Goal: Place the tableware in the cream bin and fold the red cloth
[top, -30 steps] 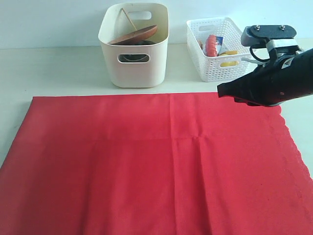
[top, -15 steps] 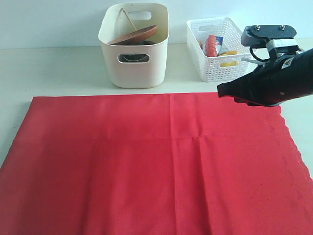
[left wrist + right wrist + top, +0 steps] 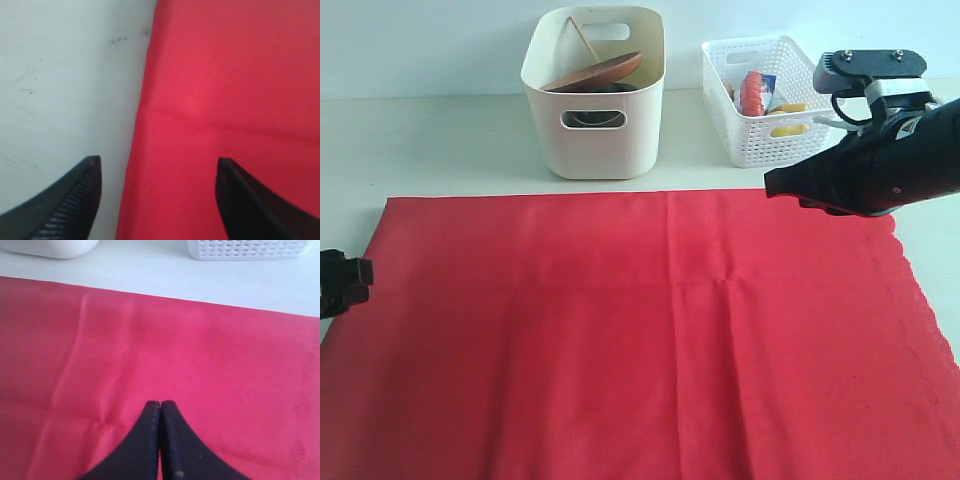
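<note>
Lying flat and unfolded, the red cloth [image 3: 640,340] covers most of the near worktop [image 3: 450,140], with its scalloped edge [image 3: 923,300] on the right and faint crease lines crossing it. Behind the cloth's far edge and apart from it stands the cream bin [image 3: 595,150]. A round brown wooden plate [image 3: 600,72] leans tilted inside it and a wooden chopstick [image 3: 583,38] pokes up behind the plate. Something dark shows through the front handle cut-out, but what it is cannot be told. Just to the right of the bin sits a white lattice basket [image 3: 760,140] holding a red item, a blue-white carton and some yellow pieces. The right arm [image 3: 880,165] hangs above the cloth's far right corner. In its wrist view the right pincer [image 3: 161,404] is clenched, its two black fingers pressed tip to tip with nothing between them, and it points down over the red fabric. The left pincer [image 3: 158,161] is released, its fingers spread wide so that one sits over bare worktop and the other over the cloth, straddling the cloth's left edge. In the exterior view only a small black part of it shows at the far left, beside that edge.
</note>
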### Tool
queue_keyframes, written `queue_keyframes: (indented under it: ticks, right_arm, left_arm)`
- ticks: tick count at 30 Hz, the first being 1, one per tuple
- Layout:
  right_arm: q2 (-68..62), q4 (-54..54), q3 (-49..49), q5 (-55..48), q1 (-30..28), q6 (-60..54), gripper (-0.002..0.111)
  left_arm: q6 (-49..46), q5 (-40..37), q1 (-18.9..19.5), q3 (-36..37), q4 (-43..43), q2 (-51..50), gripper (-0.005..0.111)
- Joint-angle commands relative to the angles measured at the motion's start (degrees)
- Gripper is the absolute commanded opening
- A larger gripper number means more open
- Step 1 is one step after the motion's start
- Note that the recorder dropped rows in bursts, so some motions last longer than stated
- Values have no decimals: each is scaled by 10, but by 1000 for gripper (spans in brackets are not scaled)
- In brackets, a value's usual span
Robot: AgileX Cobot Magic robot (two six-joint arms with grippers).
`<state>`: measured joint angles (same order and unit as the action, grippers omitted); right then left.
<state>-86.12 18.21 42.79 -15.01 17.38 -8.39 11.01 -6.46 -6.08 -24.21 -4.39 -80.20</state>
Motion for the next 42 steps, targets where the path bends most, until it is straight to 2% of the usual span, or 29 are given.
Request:
queue_keyframes:
  ticks: [1, 7, 10, 13, 17, 18, 21, 24, 31, 35, 38, 42]
  right_arm:
    - [-2, 2, -2, 6, -1, 0, 0]
    - [-2, 2, -2, 6, -1, 0, 0]
    - [-2, 2, -2, 6, -1, 0, 0]
    - [-2, 2, -2, 6, -1, 0, 0]
    - [-2, 2, -2, 6, -1, 0, 0]
    - [-2, 2, -2, 6, -1, 0, 0]
    - [-2, 2, -2, 6, -1, 0, 0]
    - [-2, 2, -2, 5, -1, 0, 0]
    - [-7, 23, -8, -26, -1, -3, 0]
    - [-33, 101, -14, -44, 29, -81, 0]
    - [-65, 154, -14, -47, 79, -165, 0]
    - [-122, 158, -14, -25, 131, -175, 0]
  left_arm:
    - [-8, 30, -8, -3, -6, -61, 64]
    - [-8, 65, -8, -3, -5, -139, 63]
    - [-8, 65, -8, -3, -5, -162, 56]
    - [-8, 65, -8, -3, -5, -179, 39]
    - [-8, 46, -8, -3, -5, -183, 5]
    - [-8, 41, -8, -3, -5, -183, 0]
    - [-23, 31, -5, -3, -5, -183, 0]
    - [-58, 19, 17, -5, -3, -183, 0]
    - [-128, -33, 131, -47, -3, -156, 0]
    - [-166, -86, 185, -93, -1, -126, 0]
    - [-190, -146, 192, -130, -1, -104, 0]
    - [-190, -187, 176, -159, -4, -69, 0]
